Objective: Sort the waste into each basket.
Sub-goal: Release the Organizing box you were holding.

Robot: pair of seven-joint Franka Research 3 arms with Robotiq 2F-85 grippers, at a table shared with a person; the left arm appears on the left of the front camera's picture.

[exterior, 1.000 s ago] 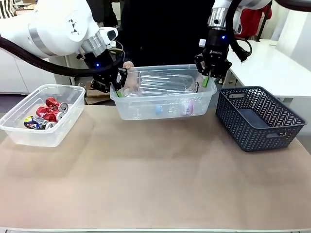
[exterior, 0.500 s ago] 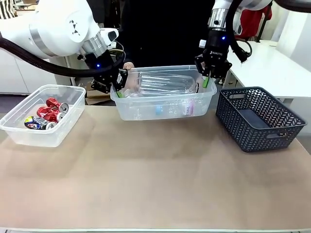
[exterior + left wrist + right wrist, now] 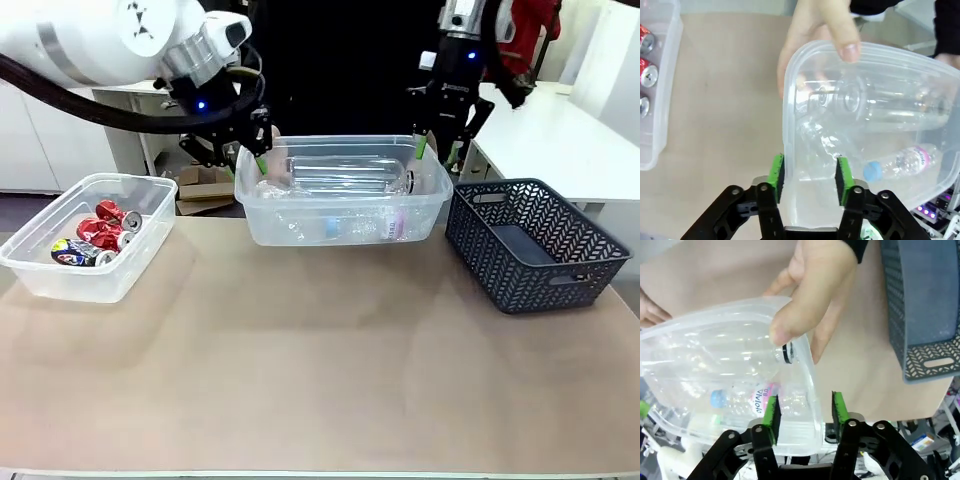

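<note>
Both grippers have let go and lifted since the earlier frame. Left gripper (image 3: 809, 172) and right gripper (image 3: 805, 411) stand apart, each straddling an end wall of the bottle tub (image 3: 340, 225), long axis running between them. Person's hands (image 3: 812, 295) hold its far rim. Cans (image 3: 95, 235) sit in the left tub (image 3: 60, 282).

Both pincers released tub (image 3: 340, 205), lifted.

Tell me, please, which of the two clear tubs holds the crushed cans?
The clear tub at the table's left edge holds the cans; the tub at the far middle holds clear bottles instead.
</note>
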